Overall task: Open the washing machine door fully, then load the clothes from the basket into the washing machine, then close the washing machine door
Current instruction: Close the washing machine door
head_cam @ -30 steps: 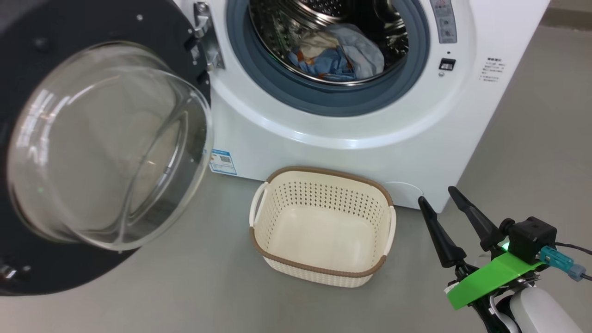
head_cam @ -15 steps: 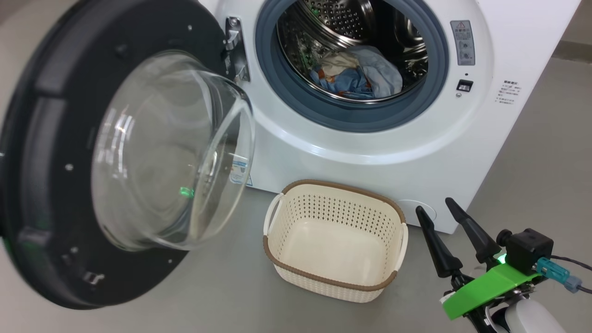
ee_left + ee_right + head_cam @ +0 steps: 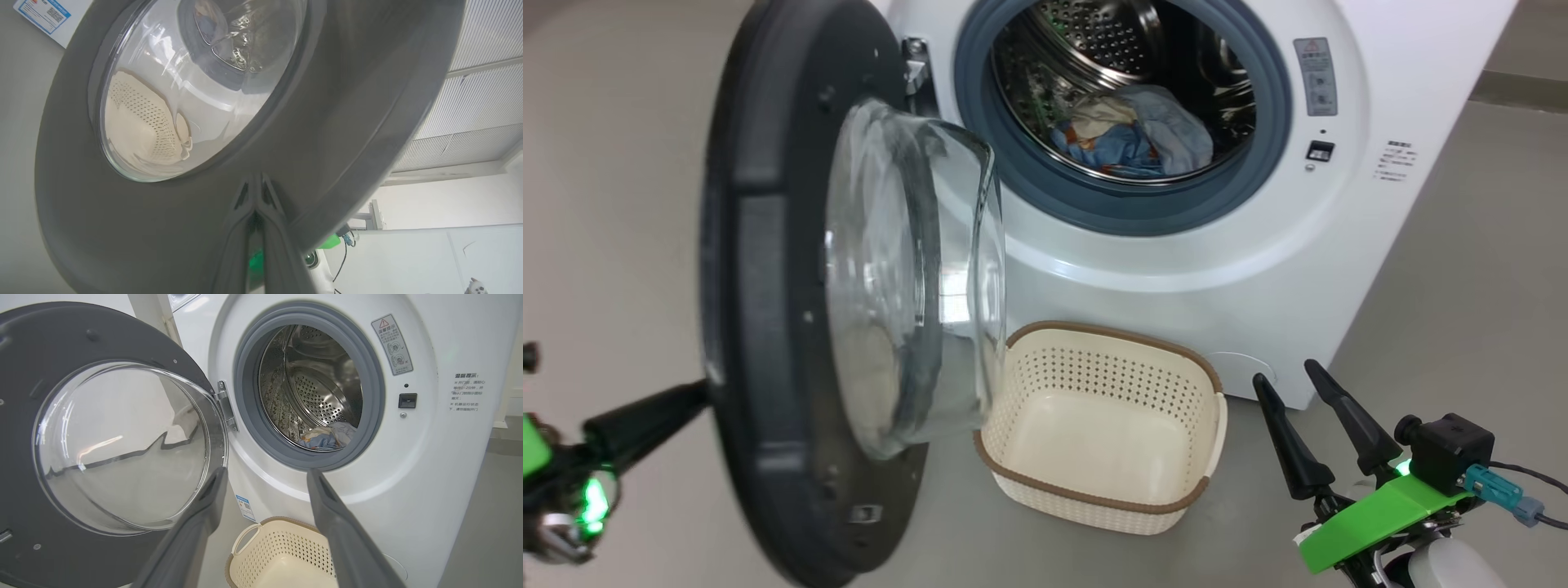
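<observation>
Washing machine door (image 3: 768, 327), round glossy black with bulging glass, has swung halfway shut, the closed left hand (image 3: 254, 183) touching its outer face; light blue printed clothes (image 3: 1131, 135) already inside the white washing machine (image 3: 1176, 269); right hand (image 3: 1284, 371) open, empty.

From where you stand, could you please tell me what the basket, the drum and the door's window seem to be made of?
The basket: probably moulded plastic, matte cream, with even punched holes and a brown woven-look rim.
The drum: likely stainless steel, shiny and perforated, with mirror-like reflections.
The door's window: clear and glossy; its thick bulging bowl suggests glass, though clear plastic is possible.
</observation>
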Available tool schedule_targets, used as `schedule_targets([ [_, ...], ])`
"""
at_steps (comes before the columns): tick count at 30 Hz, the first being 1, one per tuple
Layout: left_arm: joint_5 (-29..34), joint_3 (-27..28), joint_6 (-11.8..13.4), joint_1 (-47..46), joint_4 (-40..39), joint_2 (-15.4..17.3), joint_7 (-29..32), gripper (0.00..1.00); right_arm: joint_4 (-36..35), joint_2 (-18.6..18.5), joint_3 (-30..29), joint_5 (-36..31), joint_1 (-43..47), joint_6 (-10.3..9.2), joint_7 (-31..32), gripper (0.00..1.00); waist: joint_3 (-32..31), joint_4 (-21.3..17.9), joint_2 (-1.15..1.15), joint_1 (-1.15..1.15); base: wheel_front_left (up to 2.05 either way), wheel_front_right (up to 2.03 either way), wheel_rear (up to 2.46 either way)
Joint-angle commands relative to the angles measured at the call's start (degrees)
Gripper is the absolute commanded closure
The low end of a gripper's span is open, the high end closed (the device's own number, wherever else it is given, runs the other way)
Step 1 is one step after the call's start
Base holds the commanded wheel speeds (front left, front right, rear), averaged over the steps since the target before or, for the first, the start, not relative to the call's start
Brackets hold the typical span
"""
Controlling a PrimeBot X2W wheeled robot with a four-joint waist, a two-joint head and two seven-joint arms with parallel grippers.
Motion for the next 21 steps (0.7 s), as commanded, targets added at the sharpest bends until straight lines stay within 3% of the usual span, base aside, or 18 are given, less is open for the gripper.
schedule_targets([
  [1, -0.5, 1.0, 0.4, -1.0, -3.4, 1.2, 1.0, 1.0, -1.5, -0.1, 0.7, 0.5, -0.7, 0.09, -0.3, 0.0, 0.1, -1.1, 0.0, 0.0, 0.0, 0.0, 0.0],
  [11, 0.2, -3.3, 4.4, -1.0, -9.3, -5.4, -1.0, 1.0, -1.6, 0.3, 0.6, 0.3, -1.5, 0.09, -0.3, 0.0, 0.4, -7.4, 0.0, 0.0, 0.0, 0.0, 0.0],
  [21, 0.4, -3.0, 3.4, -3.2, -8.1, -8.2, -4.5, 1.0, -1.7, 0.3, 0.4, 0.1, -1.5, 0.09, -0.3, 0.0, 1.1, -16.7, 0.0, 0.0, 0.0, 0.0, 0.0],
])
